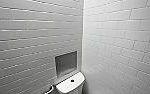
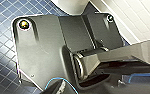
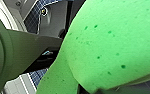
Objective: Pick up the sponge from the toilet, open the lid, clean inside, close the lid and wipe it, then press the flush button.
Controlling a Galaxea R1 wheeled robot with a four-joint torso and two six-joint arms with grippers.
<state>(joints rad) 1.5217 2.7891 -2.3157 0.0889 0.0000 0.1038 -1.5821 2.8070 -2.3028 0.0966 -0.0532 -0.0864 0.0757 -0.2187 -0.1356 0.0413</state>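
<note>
Nearest to us, the sponge (image 3: 111, 45) takes up the right and centre of the right wrist view. It is bright green, pitted and bowed into a curve. It hangs clear of the blue mosaic floor (image 2: 1, 32), so we judge the right gripper (image 3: 101, 88) to be clamped on it, though the sponge itself hides the contact. Whether the left gripper is open or closed we cannot tell.

We judge the step in hand to be carrying the sponge to the work. To do that well, we would:

- keep the squeeze firm enough that the soft pad cannot slip, but not so hard that it folds;
- hold it off the floor;
- tip the head camera downward before any contact, since it now looks high up the wall.

Farther off, at the bottom centre of the head view, sits the white tank cover (image 1: 78, 78) with the flush button (image 1: 72, 80) dark in its middle. Above it are a recessed niche (image 1: 66, 63) and pale tiled walls (image 1: 28, 30) meeting in a corner.

We can read no brand, label or writing anywhere.
</note>
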